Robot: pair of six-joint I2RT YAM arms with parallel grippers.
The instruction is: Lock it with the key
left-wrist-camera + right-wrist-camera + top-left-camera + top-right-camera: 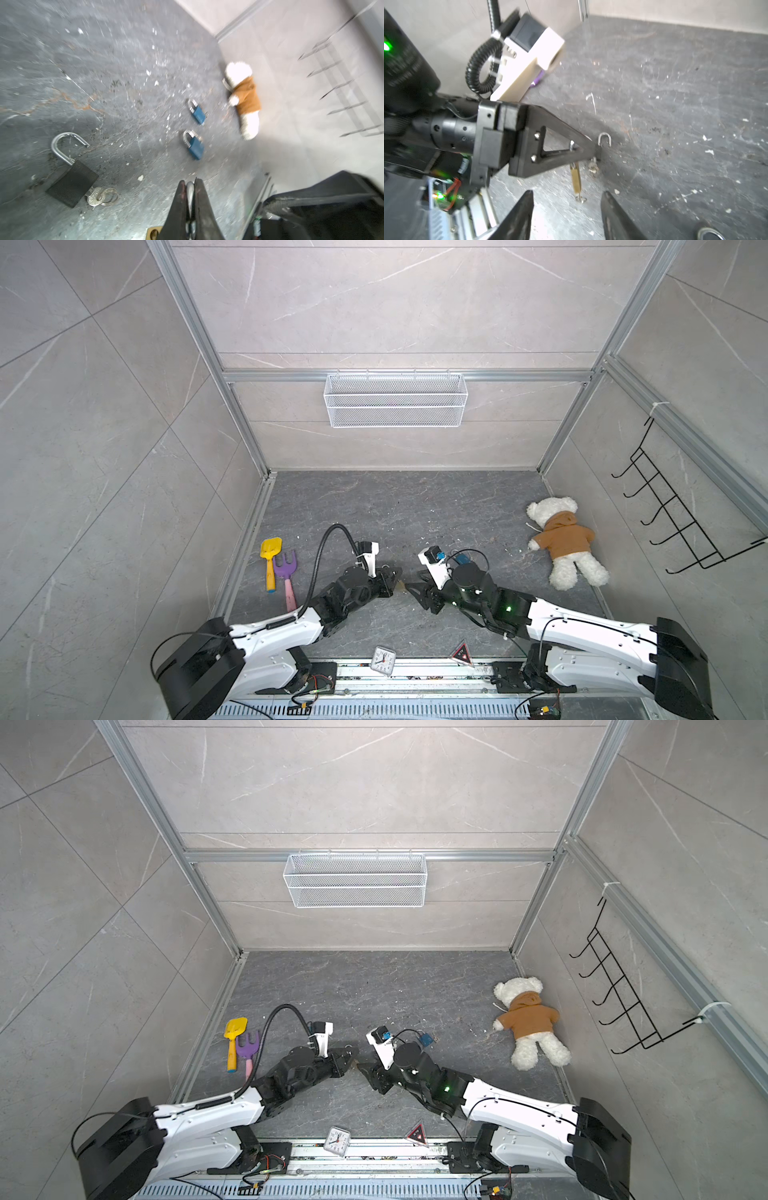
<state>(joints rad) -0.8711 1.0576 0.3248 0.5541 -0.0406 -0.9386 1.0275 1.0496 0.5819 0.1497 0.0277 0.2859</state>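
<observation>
My left gripper [591, 150] clamps a brass padlock [576, 178] by its shackle, right gripper [567, 192] parted, over the scuffed grey floor [395, 506]; mesh basket [395, 400] hangs behind.

light: bright, even, soft shadows | top views: sharp, edges bowed | wrist views: motion-blurred

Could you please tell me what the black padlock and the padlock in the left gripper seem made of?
The black padlock: matte, textured dark body, possibly coated metal; mirror-bright shackle, likely steel. The held padlock, in the left gripper: golden sheen, probably brass.
</observation>
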